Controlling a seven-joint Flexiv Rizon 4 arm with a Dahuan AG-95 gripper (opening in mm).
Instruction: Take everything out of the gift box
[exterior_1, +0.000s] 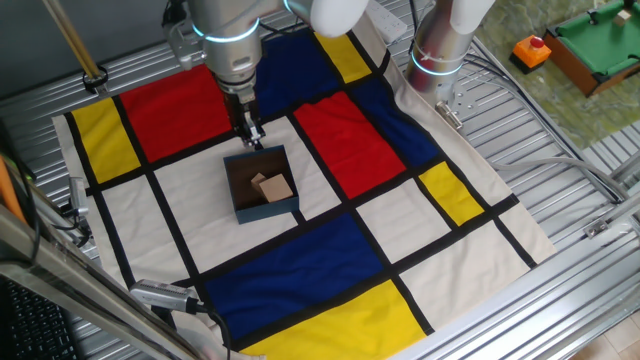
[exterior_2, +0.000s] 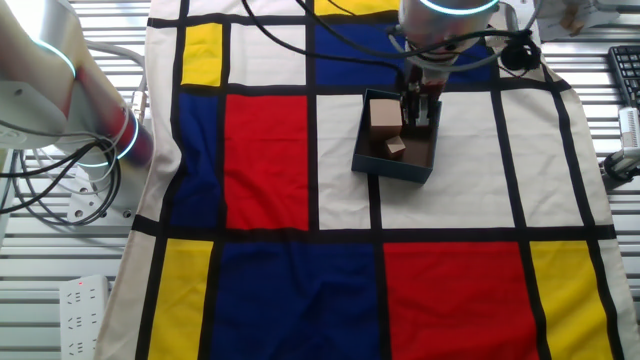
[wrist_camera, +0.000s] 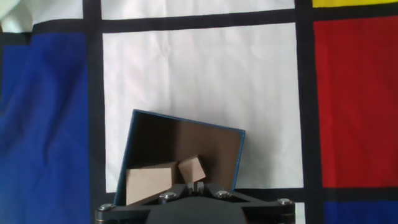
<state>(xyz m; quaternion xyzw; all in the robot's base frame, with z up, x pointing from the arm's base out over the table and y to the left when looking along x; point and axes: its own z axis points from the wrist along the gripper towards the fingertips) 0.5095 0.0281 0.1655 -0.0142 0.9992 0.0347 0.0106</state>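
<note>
Hovering over the gift box (exterior_1: 262, 186), the end effector (exterior_1: 252, 135), fingers nearly together, holds nothing; both blocks (wrist_camera: 165, 179) lie just below.

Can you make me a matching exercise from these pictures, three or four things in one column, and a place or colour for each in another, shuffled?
Things:
1. gift box
2. larger wooden block
3. smaller wooden block
4. gripper

Places or colours:
A. inside the box, the small tan cube
B. over the box's edge, pointing down
C. dark blue walls, on a white square of the cloth
D. inside the box, the big tan cube

Pairs: 1-C, 2-D, 3-A, 4-B
</note>
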